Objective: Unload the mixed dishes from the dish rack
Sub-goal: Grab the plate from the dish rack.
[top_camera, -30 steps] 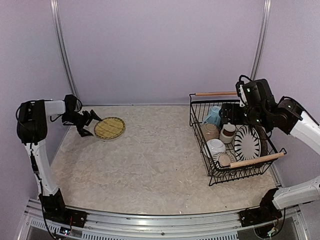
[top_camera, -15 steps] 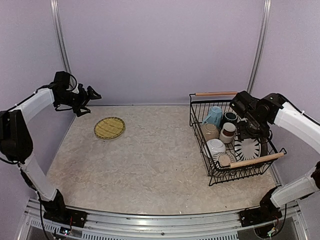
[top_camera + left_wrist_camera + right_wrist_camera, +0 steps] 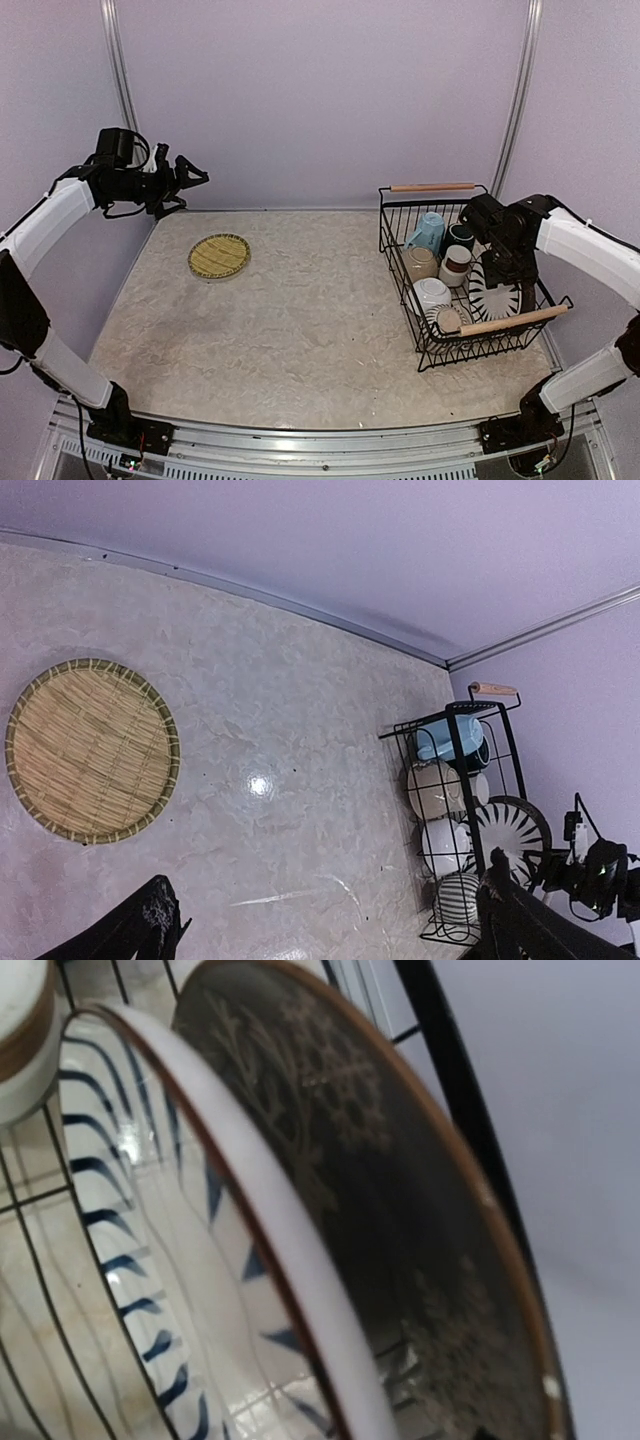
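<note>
The dish rack [image 3: 400, 215] stands at the right, and it also shows in the left wrist view [image 3: 452, 740]. It holds a black-and-white striped plate [image 3: 495, 298], a light blue mug [image 3: 428, 228], a dark green mug [image 3: 461, 236], a brown-white cup [image 3: 456, 263], a white bowl [image 3: 430, 293] and a striped grey mug [image 3: 447, 320]. My right gripper [image 3: 507, 272] is lowered into the rack at the striped plate's top edge, its fingers hidden. Its wrist view shows the striped plate [image 3: 150, 1210] and the dark deer-pattern plate [image 3: 400, 1210] very close. My left gripper [image 3: 185, 175] is open and empty, held high at the back left.
A round woven bamboo plate [image 3: 219, 255] lies flat on the table at the back left, also seen from the left wrist [image 3: 92, 748]. The rack's wooden handles [image 3: 432, 187] run along its far and near ends. Walls close in on the left, back and right.
My left gripper has risen from beside the woven plate up to the back-left wall. My right gripper has come down from above the rack to the striped plate.
</note>
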Controlling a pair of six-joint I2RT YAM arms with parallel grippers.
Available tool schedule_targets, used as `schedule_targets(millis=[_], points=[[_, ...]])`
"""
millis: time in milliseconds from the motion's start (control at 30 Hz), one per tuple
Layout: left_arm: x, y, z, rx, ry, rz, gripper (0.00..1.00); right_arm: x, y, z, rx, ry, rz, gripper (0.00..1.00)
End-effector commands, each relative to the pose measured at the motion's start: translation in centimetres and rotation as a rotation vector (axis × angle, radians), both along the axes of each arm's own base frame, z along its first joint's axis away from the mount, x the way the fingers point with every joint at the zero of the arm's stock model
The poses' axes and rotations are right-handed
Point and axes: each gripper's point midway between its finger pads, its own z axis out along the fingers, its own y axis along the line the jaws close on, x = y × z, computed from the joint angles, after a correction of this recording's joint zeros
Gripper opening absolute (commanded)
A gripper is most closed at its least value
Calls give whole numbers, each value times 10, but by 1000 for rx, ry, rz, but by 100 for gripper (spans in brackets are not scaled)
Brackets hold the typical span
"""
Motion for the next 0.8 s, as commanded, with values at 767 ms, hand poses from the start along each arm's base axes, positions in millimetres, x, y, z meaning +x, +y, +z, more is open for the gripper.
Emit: schedule_targets(millis=[767], points=[[-5,-17,2,-12,-44,-78,99,23,15,-38,64,58,146,26]])
